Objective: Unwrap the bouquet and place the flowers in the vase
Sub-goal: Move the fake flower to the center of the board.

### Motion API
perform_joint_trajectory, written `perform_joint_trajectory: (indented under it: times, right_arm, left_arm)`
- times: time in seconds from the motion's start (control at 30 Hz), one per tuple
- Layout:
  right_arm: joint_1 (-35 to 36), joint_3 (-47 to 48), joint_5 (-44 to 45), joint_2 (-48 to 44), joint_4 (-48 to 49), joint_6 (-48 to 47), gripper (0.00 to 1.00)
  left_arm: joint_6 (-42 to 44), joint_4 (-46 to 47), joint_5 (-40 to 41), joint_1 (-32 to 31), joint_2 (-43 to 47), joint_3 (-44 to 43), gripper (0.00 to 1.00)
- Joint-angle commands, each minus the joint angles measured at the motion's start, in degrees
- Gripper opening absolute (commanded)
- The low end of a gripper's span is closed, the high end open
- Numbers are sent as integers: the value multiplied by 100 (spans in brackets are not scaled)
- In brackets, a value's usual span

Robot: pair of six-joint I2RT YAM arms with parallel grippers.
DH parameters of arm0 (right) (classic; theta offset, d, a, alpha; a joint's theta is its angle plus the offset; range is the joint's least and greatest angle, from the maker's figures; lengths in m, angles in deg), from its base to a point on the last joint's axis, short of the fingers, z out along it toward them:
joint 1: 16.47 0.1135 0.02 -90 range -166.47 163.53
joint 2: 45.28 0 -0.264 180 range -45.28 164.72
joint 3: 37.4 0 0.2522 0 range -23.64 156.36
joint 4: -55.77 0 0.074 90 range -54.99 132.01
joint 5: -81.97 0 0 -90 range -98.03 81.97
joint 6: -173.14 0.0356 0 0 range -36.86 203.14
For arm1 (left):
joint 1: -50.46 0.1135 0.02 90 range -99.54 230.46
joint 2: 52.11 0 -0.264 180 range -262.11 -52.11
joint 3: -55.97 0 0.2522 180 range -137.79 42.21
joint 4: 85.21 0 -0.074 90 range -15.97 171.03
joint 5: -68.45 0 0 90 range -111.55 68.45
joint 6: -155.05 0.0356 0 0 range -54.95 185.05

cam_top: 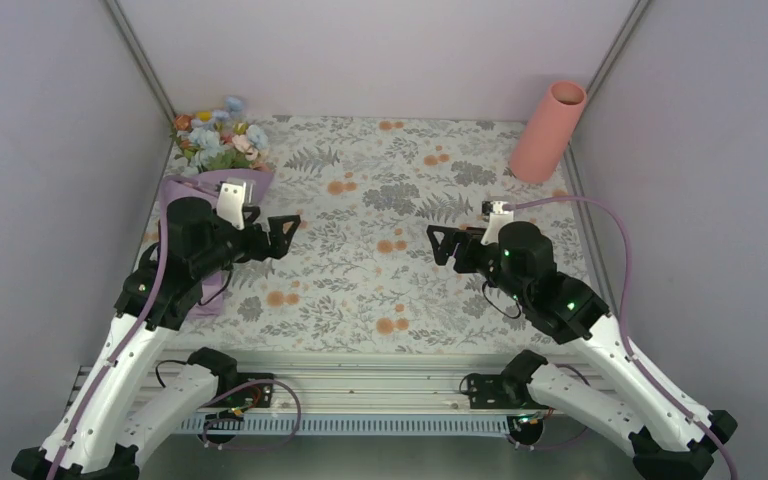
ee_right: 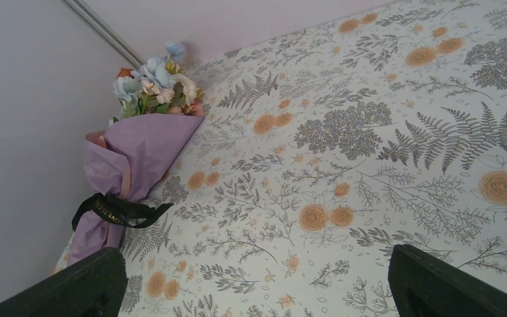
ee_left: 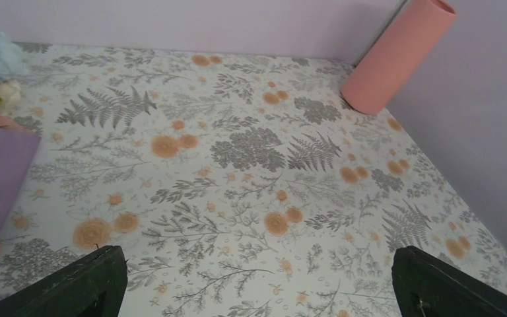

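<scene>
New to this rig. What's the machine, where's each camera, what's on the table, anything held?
Two robot arms are bolted side by side at the near edge. The wide picture looks down from above and behind them: left hand and right hand face each other, both open and empty. The other two pictures come from wrist cameras; the dark shapes in their bottom corners are that hand's own fingers. On the floral tablecloth, a bouquet wrapped in lilac paper, tied with a black ribbon, lies at far left. A pink vase stands in the far right corner.

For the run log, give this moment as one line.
bouquet: wrapped, ribbon tied, left side | vase: far right corner | left fingers: open, empty | right fingers: open, empty
</scene>
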Motion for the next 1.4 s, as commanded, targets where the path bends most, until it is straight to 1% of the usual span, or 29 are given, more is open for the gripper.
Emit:
perform_joint_trajectory:
  times: [0.0, 0.27, 0.37, 0.5, 0.57, 0.67, 0.73, 0.9, 1.03, 1.17, 1.27, 1.37]
  right_arm:
    - [66, 3, 104, -107, 142, -46, 100]
    - [65, -28, 30, -259, 167, -142, 100]
    - [70, -77, -10, -362, 238, -198, 100]
    - [66, -153, -29, -445, 255, -271, 100]
    - [71, -186, -100, -478, 279, -297, 100]
    - [62, -255, -237, -521, 399, -396, 100]
    - [66, -269, -237, -509, 414, -428, 100]
    - [67, -217, -244, -437, 401, -435, 100]
    - [68, -210, -355, -412, 386, -434, 100]
    - [67, -236, -415, -425, 392, -440, 100]
    - [64, -236, -461, -461, 380, -461, 100]
    - [61, -228, -474, -490, 368, -473, 100]
  left_arm:
    - [-163, -161, 510, 47, -70, -96, 100]
    - [-909, -562, 1999, 41, -749, -108, 100]
    - [-1242, -612, 2609, 45, -975, 39, 100]
    - [-1355, -705, 3317, 122, -1302, 156, 100]
    - [-1411, -801, 3577, 202, -1479, 168, 96]
    - [-1442, -811, 3732, 340, -1741, 232, 88]
    - [-1427, -736, 3700, 490, -1953, 311, 87]
    - [-1442, -493, 3552, 1107, -2490, 394, 84]
    - [-1399, -62, 3117, 1748, -2815, 447, 84]
    - [-1232, 187, 2366, 2774, -3261, 175, 89]
    - [-942, 513, 1400, 3707, -3477, 37, 90]
    - [-700, 693, 717, 4323, -3824, -89, 90]
